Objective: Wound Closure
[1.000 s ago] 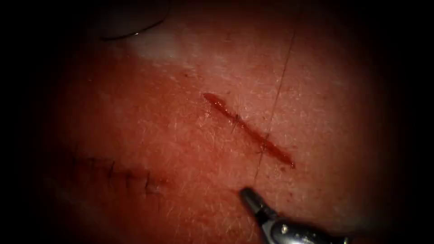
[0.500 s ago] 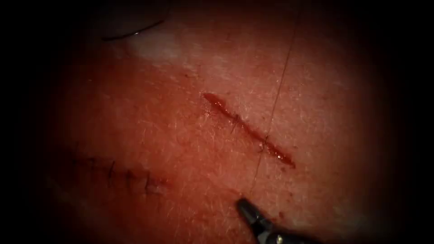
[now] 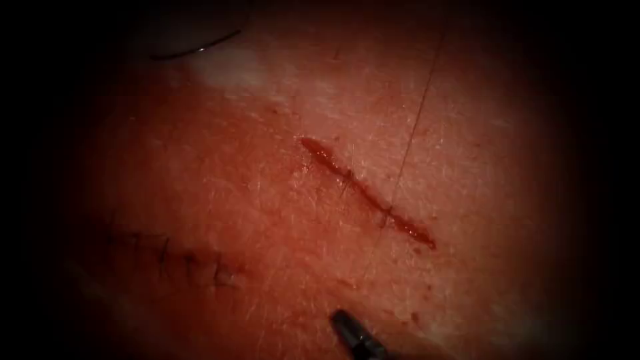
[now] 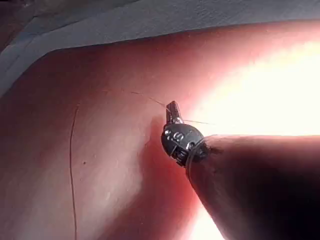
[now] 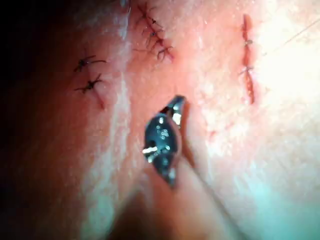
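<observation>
The cut [image 3: 363, 190] runs slantwise across the tissue [image 3: 267, 200] and carries two stitches [image 3: 387, 215]. A taut thread [image 3: 413, 113] rises from the lower stitch toward the top of the endoscope view. My left tool [image 4: 172, 106] is shut on the thread [image 4: 147, 97] in the left wrist view, above the tissue. My right tool [image 3: 341, 320] sits low, on the left side of the cut, with jaws closed [image 5: 176, 104]. I see no thread at its tip. The cut [image 5: 247, 65] lies beyond it. I cannot pick out the needle for certain.
An older sutured line [image 3: 190, 257] lies at the lower left, and more old stitches [image 5: 155, 35] [image 5: 90, 75] lie near the right tool. A dark curved line [image 3: 193, 50] rests at the top left; needle or thread, I cannot tell.
The right tool has drawn back down and to the left, away from the cut. The thread that ran from the lower stitch to its tip has faded from sight.
</observation>
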You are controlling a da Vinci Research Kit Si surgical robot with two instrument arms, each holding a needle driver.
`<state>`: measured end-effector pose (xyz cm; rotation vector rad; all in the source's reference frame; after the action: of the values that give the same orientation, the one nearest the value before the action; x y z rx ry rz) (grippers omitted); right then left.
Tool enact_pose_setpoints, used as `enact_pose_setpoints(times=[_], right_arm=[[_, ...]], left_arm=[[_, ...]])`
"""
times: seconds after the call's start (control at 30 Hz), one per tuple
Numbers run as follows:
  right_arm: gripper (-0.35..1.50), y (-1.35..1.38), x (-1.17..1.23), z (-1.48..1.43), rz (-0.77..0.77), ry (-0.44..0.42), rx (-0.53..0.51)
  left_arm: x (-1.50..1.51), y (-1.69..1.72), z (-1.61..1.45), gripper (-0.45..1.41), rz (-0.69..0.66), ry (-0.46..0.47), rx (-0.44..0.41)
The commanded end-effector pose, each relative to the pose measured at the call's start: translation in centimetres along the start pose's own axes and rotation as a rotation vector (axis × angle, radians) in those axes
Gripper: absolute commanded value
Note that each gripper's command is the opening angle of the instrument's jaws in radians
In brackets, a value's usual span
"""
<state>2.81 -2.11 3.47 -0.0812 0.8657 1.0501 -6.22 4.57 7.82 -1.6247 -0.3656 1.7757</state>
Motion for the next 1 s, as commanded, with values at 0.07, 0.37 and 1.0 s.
enact_pose_setpoints(times=[0.07, 0.37, 1.0], right_arm=[[-0.35, -0.09, -0.11, -0.02, -0.001, -0.006, 0.006], [0.88, -0.01, 0.03, -0.02, 0.003, 0.042, 0.028], [1.18, 0.28, 0.60, -0.29, 0.036, 0.073, 0.160]], left_arm=[[-0.01, -0.03, 0.08, -0.45, -0.003, 0.003, 0.000], [-0.05, 0.38, -0.26, -0.45, -0.043, -0.043, -0.073], [0.10, 2.61, -2.07, -0.45, -0.093, -0.073, -0.101]])
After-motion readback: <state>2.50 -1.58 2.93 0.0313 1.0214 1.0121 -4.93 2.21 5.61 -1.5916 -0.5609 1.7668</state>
